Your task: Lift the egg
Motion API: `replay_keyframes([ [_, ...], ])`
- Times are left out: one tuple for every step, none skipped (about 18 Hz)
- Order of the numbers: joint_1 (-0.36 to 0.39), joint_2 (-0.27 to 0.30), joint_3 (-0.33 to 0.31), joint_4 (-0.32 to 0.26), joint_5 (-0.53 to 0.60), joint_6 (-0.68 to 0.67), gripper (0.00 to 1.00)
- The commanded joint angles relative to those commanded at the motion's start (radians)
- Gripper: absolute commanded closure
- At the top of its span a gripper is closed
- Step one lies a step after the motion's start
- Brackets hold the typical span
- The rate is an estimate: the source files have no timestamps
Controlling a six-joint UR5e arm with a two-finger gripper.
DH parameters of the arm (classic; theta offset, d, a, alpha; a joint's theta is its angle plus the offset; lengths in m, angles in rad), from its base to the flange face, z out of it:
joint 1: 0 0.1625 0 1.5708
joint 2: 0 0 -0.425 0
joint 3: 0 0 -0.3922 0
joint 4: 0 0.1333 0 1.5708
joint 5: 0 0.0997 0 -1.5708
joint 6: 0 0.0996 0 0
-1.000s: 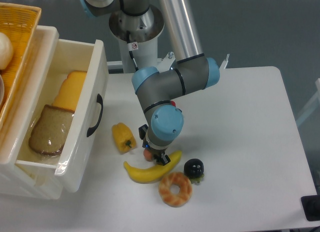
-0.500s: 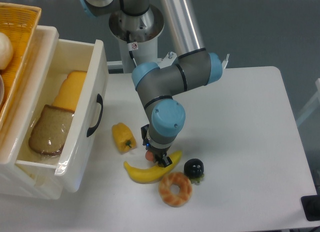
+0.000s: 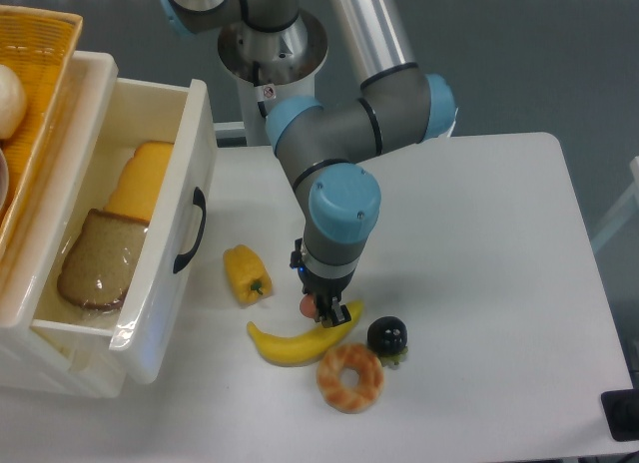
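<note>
Grey jointed arm (image 3: 339, 144), light-blue joint caps, silver tube link, small black hand (image 3: 325, 308), round base.

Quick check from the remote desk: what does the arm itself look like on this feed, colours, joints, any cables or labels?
The arm has grey joint housings with light-blue round caps and a polished silver tube link. Its base column is white and silver, with a small red-and-white sticker and a thin black cable. The end effector is small and dark, mostly hidden under the wrist.

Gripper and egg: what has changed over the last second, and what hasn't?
The gripper has shifted slightly right with the egg between its fingers, and the wrist has risen toward the camera; whether the egg has left the table is unclear. The banana, doughnut, black berry and yellow pepper stayed put.
</note>
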Motion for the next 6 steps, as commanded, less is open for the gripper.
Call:
replay_keyframes([
  [0.002, 0.006, 0.002, 0.0, 0.0, -0.002, 0.82],
  [0.002, 0.009, 0.0, -0.002, 0.0, -0.002, 0.82],
  [0.002, 0.012, 0.002, -0.002, 0.0, -0.002, 0.82],
  [0.005, 0.014, 0.002, -0.002, 0.0, 0.0, 0.82],
  [0.006, 0.012, 0.002, -0.002, 0.0, 0.0, 0.82],
  [0.012, 0.014, 0.0, -0.003, 0.0, 0.0, 0.82],
])
